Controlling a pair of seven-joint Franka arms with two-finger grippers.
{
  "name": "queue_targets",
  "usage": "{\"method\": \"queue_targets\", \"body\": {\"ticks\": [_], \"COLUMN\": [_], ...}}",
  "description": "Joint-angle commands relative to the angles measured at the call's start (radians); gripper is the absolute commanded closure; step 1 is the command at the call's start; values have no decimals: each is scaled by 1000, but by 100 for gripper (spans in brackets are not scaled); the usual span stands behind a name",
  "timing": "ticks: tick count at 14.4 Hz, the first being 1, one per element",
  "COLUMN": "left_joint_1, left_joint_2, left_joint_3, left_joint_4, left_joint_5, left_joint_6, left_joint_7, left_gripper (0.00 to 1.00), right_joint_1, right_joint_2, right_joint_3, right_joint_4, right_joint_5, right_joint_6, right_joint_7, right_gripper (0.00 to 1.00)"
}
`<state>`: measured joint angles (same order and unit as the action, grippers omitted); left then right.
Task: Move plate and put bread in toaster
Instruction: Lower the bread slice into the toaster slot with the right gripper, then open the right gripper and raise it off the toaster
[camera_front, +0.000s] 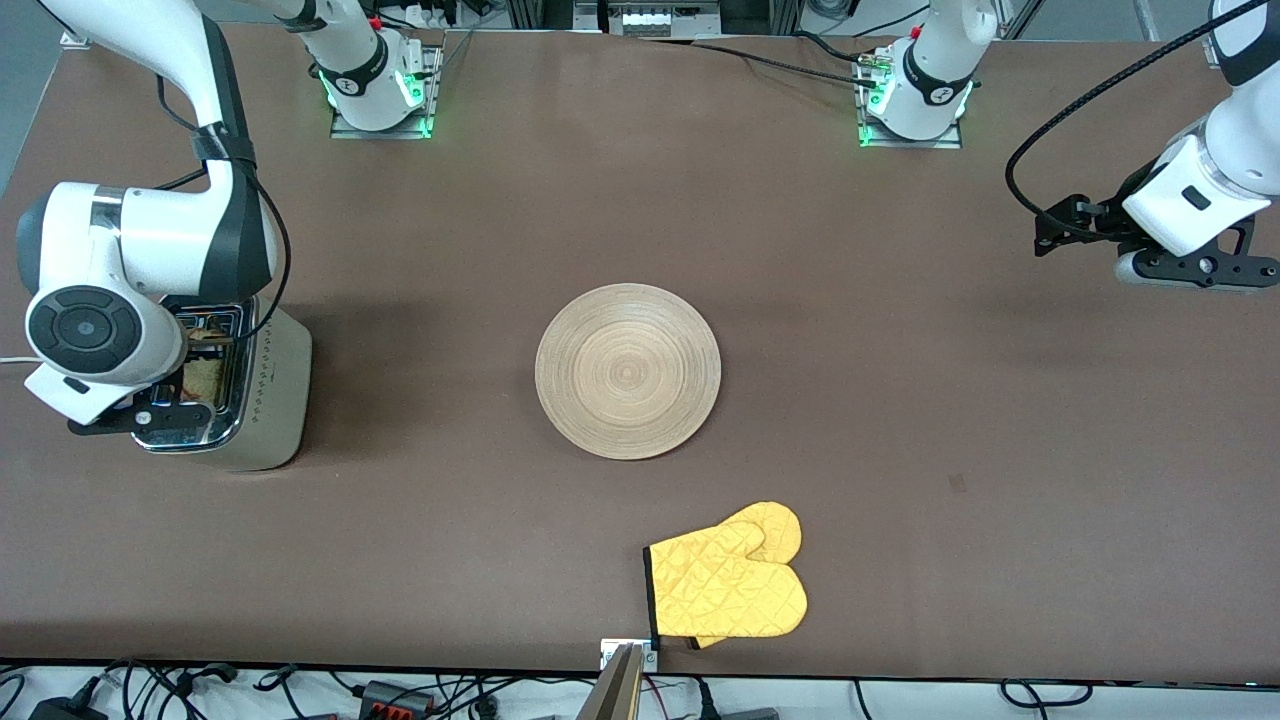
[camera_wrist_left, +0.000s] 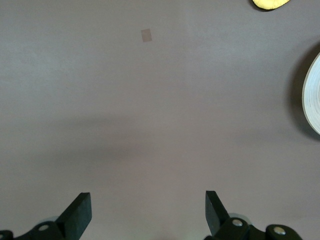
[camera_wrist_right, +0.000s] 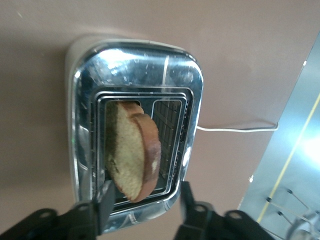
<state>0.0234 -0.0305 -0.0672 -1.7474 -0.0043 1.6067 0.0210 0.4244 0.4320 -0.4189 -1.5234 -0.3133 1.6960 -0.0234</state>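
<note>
The toaster (camera_front: 275, 400) stands near the right arm's end of the table, and its chrome top (camera_wrist_right: 87, 100) fills the right wrist view. The bread (camera_wrist_right: 131, 150) stands in one slot, leaning, with much of it sticking up; it also shows in the front view (camera_front: 203, 378). My right gripper (camera_wrist_right: 145, 202) hangs open just above the toaster, a finger on each side of the slice, apart from it. The round wooden plate (camera_front: 628, 371) lies bare at the table's middle. My left gripper (camera_front: 1195, 268) waits open and empty over bare table (camera_wrist_left: 148, 210) at the left arm's end.
A yellow quilted oven mitt (camera_front: 730, 585) lies near the table's front edge, nearer to the front camera than the plate. The toaster's white cord (camera_wrist_right: 235, 129) runs off toward the table edge. The plate's rim (camera_wrist_left: 312, 95) shows in the left wrist view.
</note>
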Motion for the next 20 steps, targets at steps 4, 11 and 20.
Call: {"method": "queue_targets", "body": {"ticks": [4, 11, 20], "left_joint_1": [1, 4, 4], "left_joint_2": [4, 11, 11], "left_joint_3": [6, 10, 10], "left_joint_4": [11, 11, 11], "left_joint_5": [-13, -13, -13], "left_joint_6": [-8, -8, -8], "left_joint_7": [5, 8, 8], "left_gripper": [0, 0, 0], "right_joint_1": [27, 14, -44], "right_joint_2": [-113, -136, -156], "right_joint_3": [9, -29, -17], "right_joint_4": [60, 118, 123], "right_joint_5": [134, 327, 365], "right_joint_6": [-68, -102, -85], "right_joint_7": [7, 7, 17], "right_gripper": [0, 0, 0]}}
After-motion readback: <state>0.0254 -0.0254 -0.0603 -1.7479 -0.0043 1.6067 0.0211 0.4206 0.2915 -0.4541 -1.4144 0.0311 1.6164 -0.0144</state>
